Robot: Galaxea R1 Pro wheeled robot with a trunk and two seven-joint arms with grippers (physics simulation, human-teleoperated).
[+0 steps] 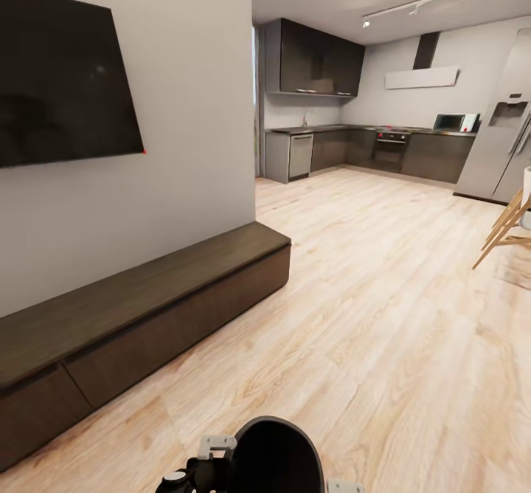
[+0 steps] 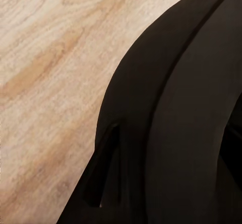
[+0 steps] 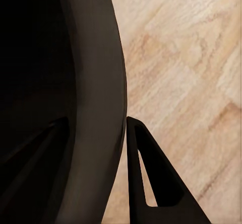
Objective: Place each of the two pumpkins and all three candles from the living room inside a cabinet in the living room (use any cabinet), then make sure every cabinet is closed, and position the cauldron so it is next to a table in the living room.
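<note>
Cauldron (image 1: 279, 454), black and round, sits low in the head view between both arms, above the wooden floor (image 1: 383, 316); the right gripper (image 3: 96, 183) is clamped on its rim, one finger (image 3: 143, 178) outside the wall. Left gripper (image 2: 151, 173) likewise pinches the wall, its finger (image 2: 103, 168) outside; the closed cabinet (image 1: 133, 316) stands along the wall under a television (image 1: 63, 83).

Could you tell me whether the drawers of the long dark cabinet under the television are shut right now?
Shut, as far as can be seen: both drawer fronts of the cabinet sit flush in the head view, with nothing pulled out.
</note>
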